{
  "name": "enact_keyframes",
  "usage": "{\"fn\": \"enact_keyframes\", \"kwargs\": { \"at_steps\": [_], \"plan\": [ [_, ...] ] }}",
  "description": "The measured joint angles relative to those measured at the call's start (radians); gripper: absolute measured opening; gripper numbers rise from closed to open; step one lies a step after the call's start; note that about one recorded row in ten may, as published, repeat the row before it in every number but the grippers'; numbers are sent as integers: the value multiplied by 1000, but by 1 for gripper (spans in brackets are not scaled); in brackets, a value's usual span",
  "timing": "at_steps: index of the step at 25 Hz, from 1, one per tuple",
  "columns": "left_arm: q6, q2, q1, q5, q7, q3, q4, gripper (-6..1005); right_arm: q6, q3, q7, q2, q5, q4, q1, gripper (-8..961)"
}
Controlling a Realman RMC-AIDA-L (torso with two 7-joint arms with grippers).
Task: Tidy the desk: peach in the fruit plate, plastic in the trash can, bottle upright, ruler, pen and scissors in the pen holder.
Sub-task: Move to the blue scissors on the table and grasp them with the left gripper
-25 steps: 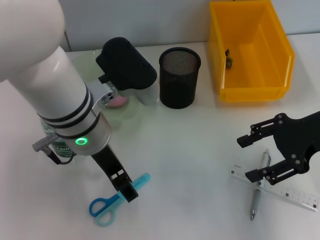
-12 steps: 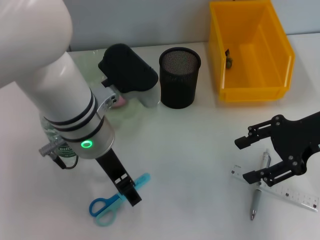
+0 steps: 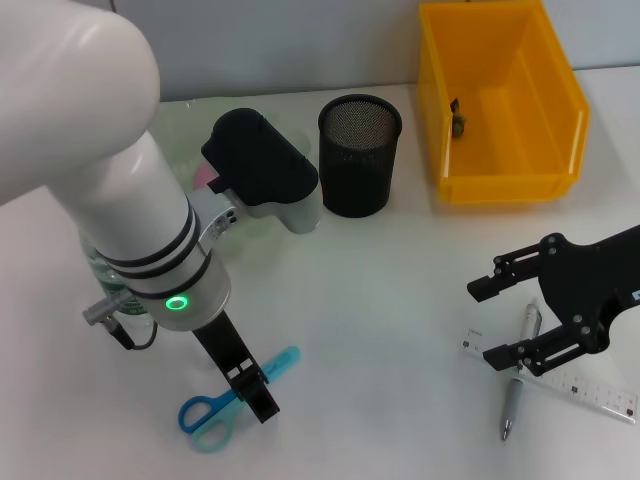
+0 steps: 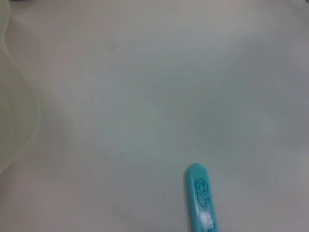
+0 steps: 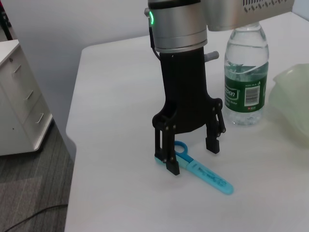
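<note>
While the left gripper stands vertical over the blue scissors, its jaws are spread wide and straddle the closed blades near the handles; contact with the plastic cannot be confirmed. The right wrist view shows both fingers low at the worktop, one on each side of the scissors; the head view shows only one finger in front of the blades. The left wrist view shows only the rounded blade tip. In the head view, the scissors' long axis runs diagonally, handles toward the robot's left, tip toward the right.

The right gripper hovers with jaws open, holding nothing, just beside the pen, which lies across the ruler. The bottle stands upright behind the left gripper. The pen holder stands beside the yellow bin.
</note>
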Motion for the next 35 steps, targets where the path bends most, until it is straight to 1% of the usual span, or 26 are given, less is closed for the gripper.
{"fn": "enact_keyframes", "kwargs": {
  "at_steps": [9, 14, 20, 25, 35],
  "plan": [
    [-31, 0, 3, -20, 0, 57, -5, 846, 3, 0, -2, 1, -1, 1, -3, 759],
    [-50, 0, 2, -20, 3, 66, -22, 844, 4, 0, -9, 1, -1, 3, -3, 758],
    [-58, 0, 2, -14, 5, 69, -26, 670, 5, 0, -12, 1, -1, 5, -2, 759],
    [-61, 0, -3, -13, 5, 75, -37, 632, 5, 0, -13, 1, -1, 5, -1, 758],
    [-52, 0, -7, -10, 5, 75, -48, 632, 18, -12, -20, 1, -2, 5, 3, 759]
  ]
}}
